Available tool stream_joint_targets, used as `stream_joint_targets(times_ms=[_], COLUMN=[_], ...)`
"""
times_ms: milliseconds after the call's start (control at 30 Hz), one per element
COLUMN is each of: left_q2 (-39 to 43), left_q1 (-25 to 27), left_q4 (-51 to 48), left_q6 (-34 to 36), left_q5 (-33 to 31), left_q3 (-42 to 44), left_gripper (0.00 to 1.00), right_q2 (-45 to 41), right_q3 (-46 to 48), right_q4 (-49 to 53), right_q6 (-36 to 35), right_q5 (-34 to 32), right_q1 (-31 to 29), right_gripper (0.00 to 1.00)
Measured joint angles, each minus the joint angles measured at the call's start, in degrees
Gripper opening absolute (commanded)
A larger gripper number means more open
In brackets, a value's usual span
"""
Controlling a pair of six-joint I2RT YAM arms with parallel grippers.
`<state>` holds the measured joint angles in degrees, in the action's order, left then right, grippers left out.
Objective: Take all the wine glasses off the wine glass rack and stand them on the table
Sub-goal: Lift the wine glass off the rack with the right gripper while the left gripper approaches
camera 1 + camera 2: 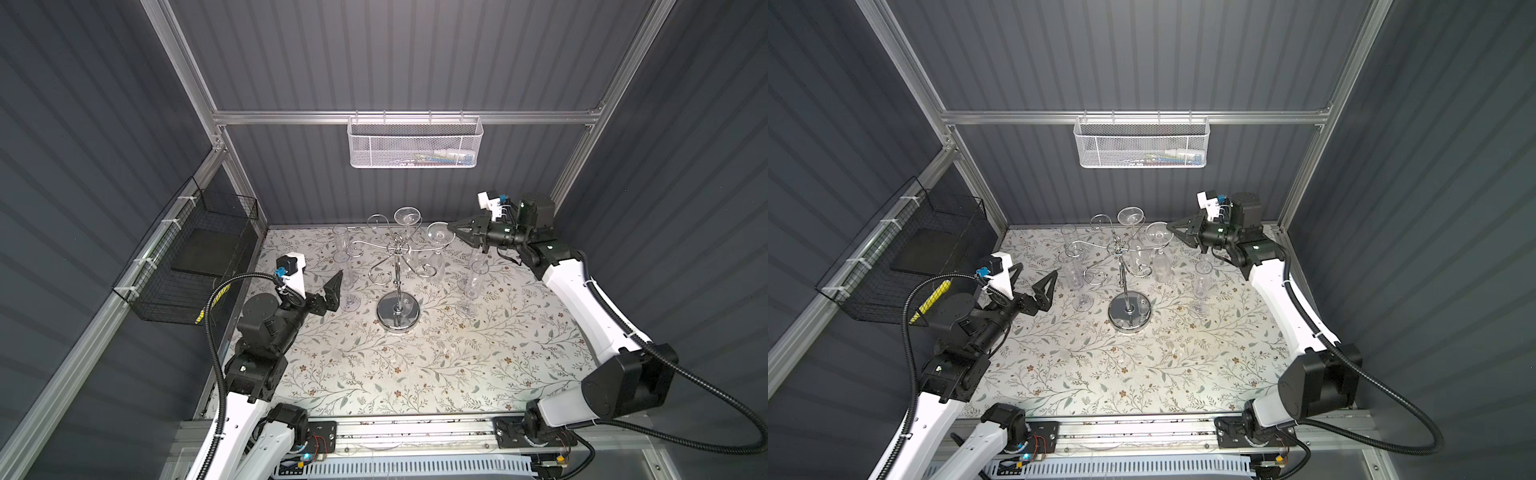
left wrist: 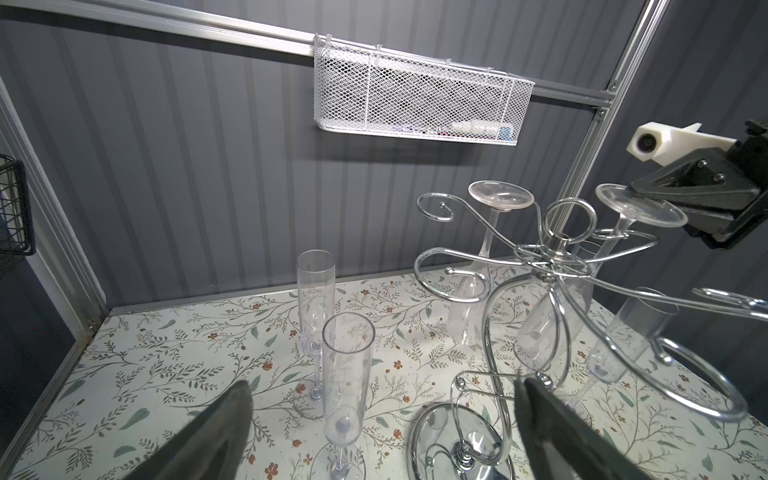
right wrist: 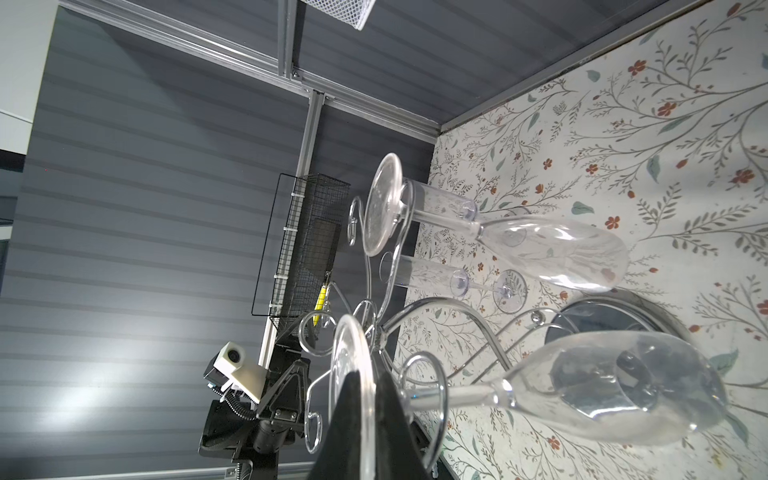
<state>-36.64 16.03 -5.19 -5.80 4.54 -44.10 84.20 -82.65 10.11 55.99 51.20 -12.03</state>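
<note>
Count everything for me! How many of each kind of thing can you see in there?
Hanging wine glasses: 2
Standing flutes: 4
Rack: 1
Baskets: 2
Robot hands: 2
Total: 11

Chrome rack [image 1: 397,316], floral white tabletop [image 1: 415,365], grey walls [image 1: 415,62]

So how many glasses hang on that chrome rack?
2. One wine glass hangs at the rear of the rack; the other, at its right, has its foot pinched by the right gripper.
</note>
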Motion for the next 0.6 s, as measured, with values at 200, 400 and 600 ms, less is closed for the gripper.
stream_joint_targets(times_ms=[200,400,600], left_q2=[0.70,0.66,0.81], left_q1=[0.00,0.00,0.00], left_q4=[0.04,0.02,0.02], left_q6=[0.04,0.04,0.04], left_q5=[-0.02,0.00,0.00], left_q3=[0.00,-0.24,-0.33], left_gripper=[1.00,1.00,1.00], right_q2=[-2.16,-3.26,-4.96], right_q3=[1.16,2.54,4.35], right_q4=[-1.14,-1.31,-1.25], right_q6=[1.90,2.62,3.69], right_q5=[0.00,-0.02,0.02], right_q1=[0.00,0.00,-0.20], right_gripper=[0.00,0.00,0.00])
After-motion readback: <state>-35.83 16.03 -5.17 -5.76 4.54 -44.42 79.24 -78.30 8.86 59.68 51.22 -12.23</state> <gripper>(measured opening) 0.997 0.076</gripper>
